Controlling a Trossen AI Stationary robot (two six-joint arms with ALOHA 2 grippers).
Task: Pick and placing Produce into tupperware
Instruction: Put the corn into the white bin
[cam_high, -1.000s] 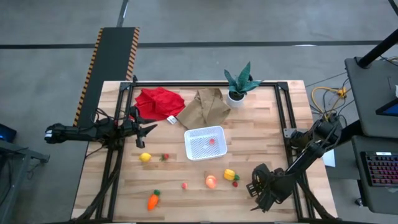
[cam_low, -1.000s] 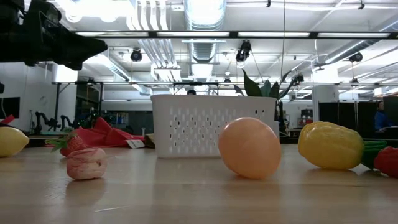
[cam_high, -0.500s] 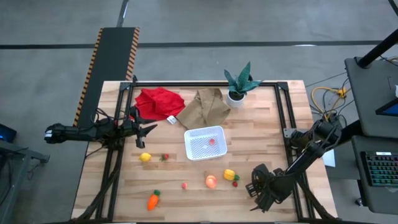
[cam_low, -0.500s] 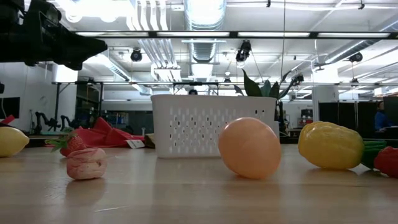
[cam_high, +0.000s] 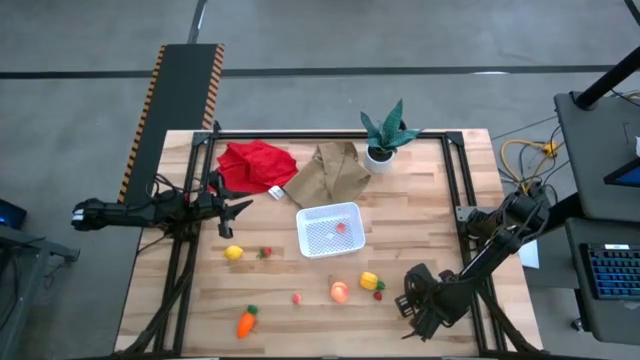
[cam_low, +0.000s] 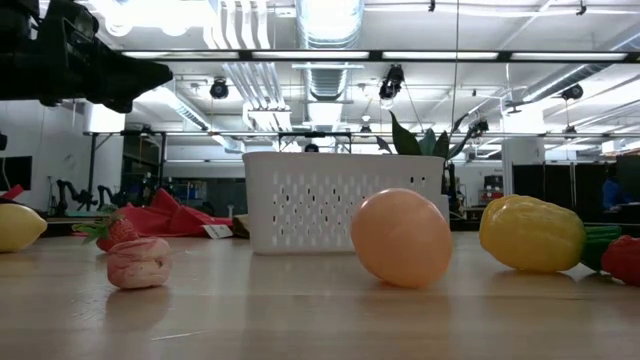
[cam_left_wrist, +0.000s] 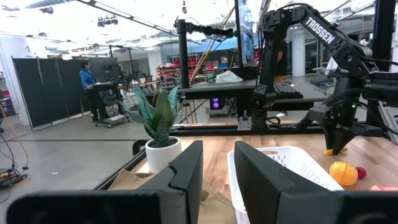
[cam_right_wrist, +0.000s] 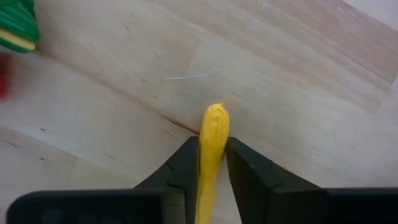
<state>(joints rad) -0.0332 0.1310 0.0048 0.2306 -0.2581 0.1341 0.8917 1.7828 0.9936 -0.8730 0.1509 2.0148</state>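
The white tupperware (cam_high: 330, 229) sits mid-table with one red piece inside; its perforated wall (cam_low: 345, 200) shows in the low view. On the wood lie the lemon (cam_high: 233, 253), a strawberry (cam_high: 265, 253), the carrot (cam_high: 246, 321), a pink berry (cam_high: 297, 297), the peach fruit (cam_high: 340, 291), the yellow pepper (cam_high: 369, 281) and a red berry (cam_high: 379, 293). My right gripper (cam_high: 407, 300) hovers near the table's near right corner, shut on a slim yellow produce piece (cam_right_wrist: 213, 134). My left gripper (cam_high: 243, 207) waits open at the left, level, left of the tupperware. My right gripper pinches the slim yellow produce piece between its two fingers (cam_right_wrist: 186, 165), pointing down at the wood. The piece's rounded free end (cam_right_wrist: 215, 115) sticks out beyond the fingertips. Whether that end touches the table, I cannot tell.
A red cloth (cam_high: 256, 165), a brown paper bag (cam_high: 333, 170) and a potted plant (cam_high: 385, 135) stand along the far edge. Black frame rails run along the table's left and right sides. The yellow pepper and a red berry lie between the tupperware and my right gripper.
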